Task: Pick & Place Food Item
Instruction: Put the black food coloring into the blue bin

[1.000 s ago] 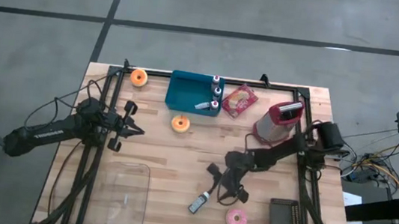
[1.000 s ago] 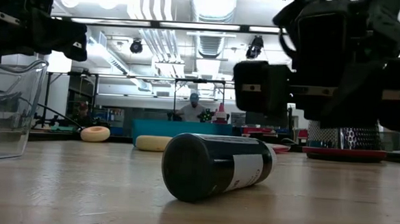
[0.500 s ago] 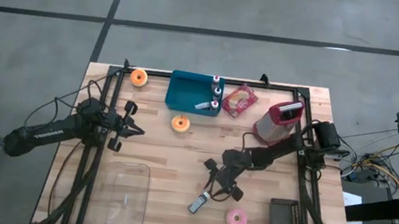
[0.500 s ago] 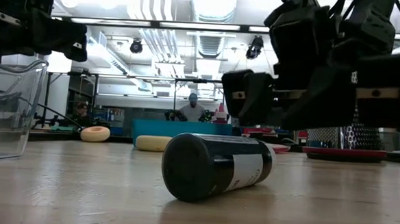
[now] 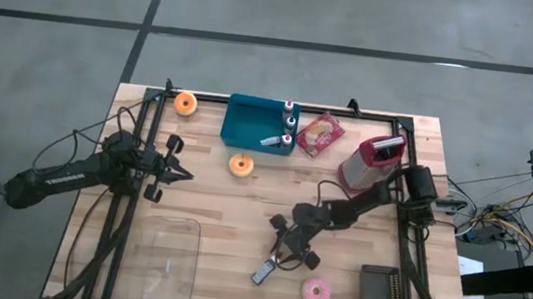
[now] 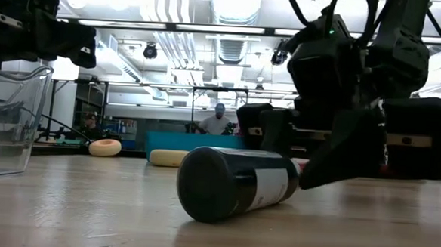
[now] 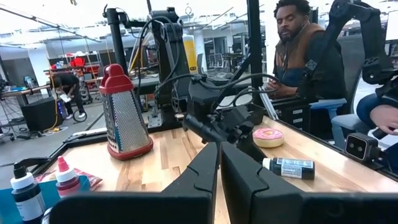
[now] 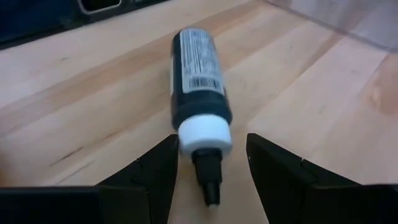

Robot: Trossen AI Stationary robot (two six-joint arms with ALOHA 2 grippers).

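the right gripper [image 5: 287, 250] is hanging low over the pale wooden table [image 5: 240, 202], its two dark fingers [image 8: 155, 171] standing apart on either side of the white cap and thin black nozzle of a small dark bottle with a white label [image 8: 198, 93], not yet closing on it. the bottle [image 5: 268, 267] is lying on its side near the table's front edge, between a clear plastic container [image 5: 165, 259] and a pink frosted doughnut [image 5: 316, 293]. in the low view the bottle's round base [image 6: 236, 183] is facing the camera with the gripper just behind it. the left gripper [image 5: 181, 172] is waiting above the table's left side with its fingers [image 7: 205, 177] pressed together on nothing. farther back, a blue tray [image 5: 254, 123], two orange doughnuts [image 5: 241, 165] and a red-topped metal grater [image 5: 371, 161] are sitting on the table. a seated person [image 7: 298, 50] is looking on from beyond the table.
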